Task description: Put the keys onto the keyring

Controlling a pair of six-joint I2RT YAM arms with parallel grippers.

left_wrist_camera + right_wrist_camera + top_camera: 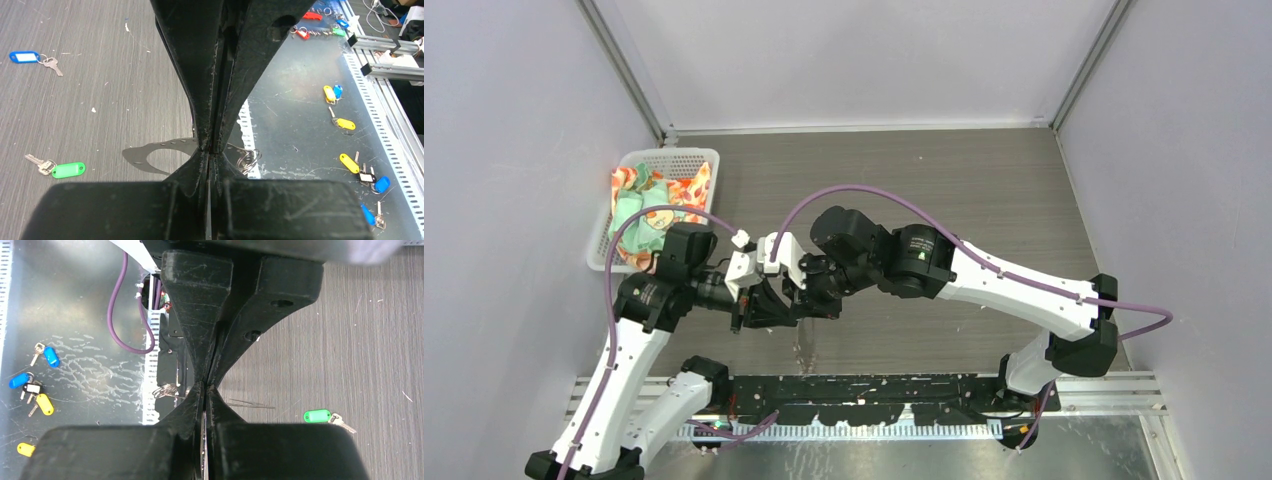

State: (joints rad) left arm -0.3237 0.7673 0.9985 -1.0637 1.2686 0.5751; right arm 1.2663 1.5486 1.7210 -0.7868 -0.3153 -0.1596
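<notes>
The keyring [160, 152] is a thin grey metal band with small holes and a coil of wire rings [247, 160] at one end. My left gripper [210, 150] is shut on the band, holding it above the table. My right gripper [205, 385] is shut too, with the band's thin silver edge between its jaws and the wire coil [167, 390] just left of them. In the top view both grippers [759, 300] [809, 295] meet at the table's middle. The green-headed key [67, 170] [317, 416] and the blue-headed key [25, 56] lie apart on the wooden tabletop.
A white basket [639, 165] holding colourful cloth stands at the back left. Several spare keys with yellow [345, 123], blue [51, 356] and red [312, 16] tags lie on the metal shelf by the arm bases. A purple cable [117, 325] loops there.
</notes>
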